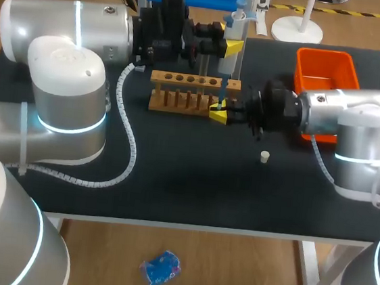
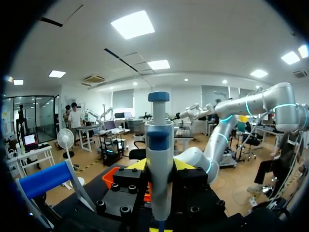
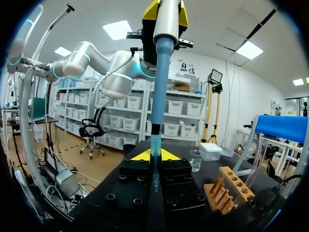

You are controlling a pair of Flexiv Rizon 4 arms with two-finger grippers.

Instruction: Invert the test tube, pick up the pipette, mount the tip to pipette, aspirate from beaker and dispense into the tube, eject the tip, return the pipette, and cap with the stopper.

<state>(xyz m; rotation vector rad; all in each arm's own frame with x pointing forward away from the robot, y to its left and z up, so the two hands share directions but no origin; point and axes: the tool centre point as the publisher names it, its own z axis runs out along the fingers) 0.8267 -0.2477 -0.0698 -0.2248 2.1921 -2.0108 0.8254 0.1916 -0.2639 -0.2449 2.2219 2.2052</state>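
Yellow-tipped left gripper (image 2: 159,165) clamps the pipette (image 2: 159,140) upright. The right gripper (image 3: 154,155) is closed on the lower end of it.

Head camera: fixed, high and behind, looking down on the whole table (image 1: 171,188) from a distance. Left wrist camera: close and level, facing across the table towards 3 o'clock, with the pipette (image 2: 159,154) directly ahead. Right wrist camera: close and level, facing towards 9 o'clock. All three views share the pipette.
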